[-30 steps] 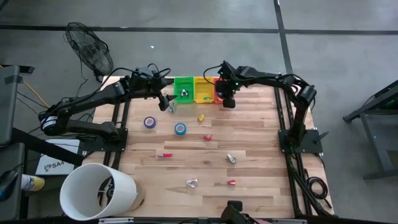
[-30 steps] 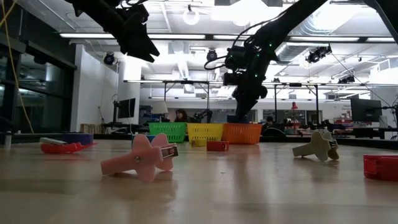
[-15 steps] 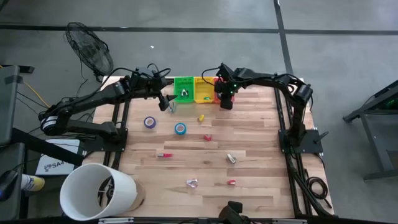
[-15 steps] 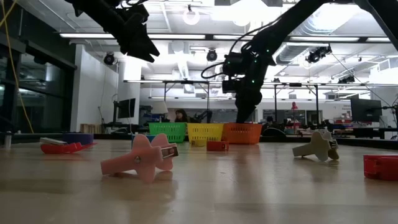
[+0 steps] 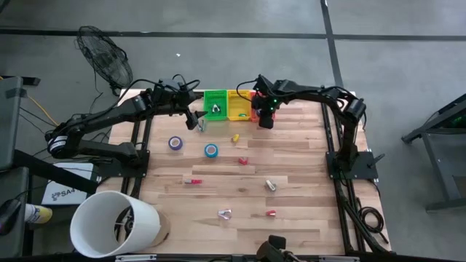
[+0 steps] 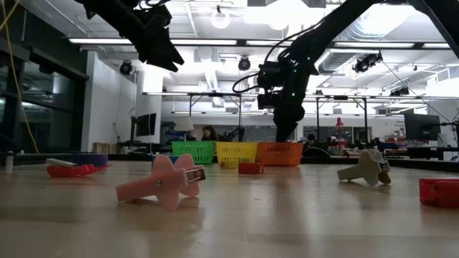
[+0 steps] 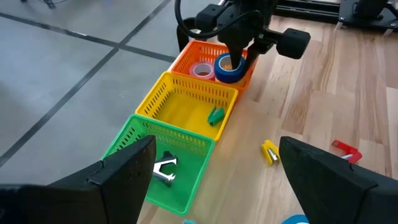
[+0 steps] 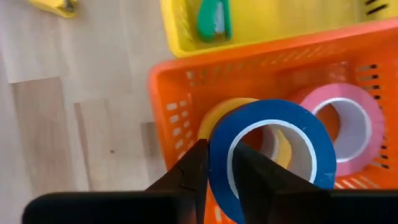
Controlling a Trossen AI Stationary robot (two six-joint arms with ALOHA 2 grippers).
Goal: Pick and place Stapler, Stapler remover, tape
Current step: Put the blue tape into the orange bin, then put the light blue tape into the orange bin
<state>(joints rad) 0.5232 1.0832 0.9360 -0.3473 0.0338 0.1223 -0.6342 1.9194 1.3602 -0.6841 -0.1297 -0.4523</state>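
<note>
I hold right gripper (image 8: 217,168) clamped on blue tape (image 8: 273,155) over orange basket (image 8: 180,81) to drop it; left gripper (image 7: 217,180) beside it, apart, waiting

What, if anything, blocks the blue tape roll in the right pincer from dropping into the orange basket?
Nothing visible. The right pincer pinches the blue tape roll by its wall directly over the orange basket; below lie only a yellow roll and a pink roll.

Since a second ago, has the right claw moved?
Yes. The right claw lowered slightly toward the orange basket, now holding the blue tape roll over it.
</note>
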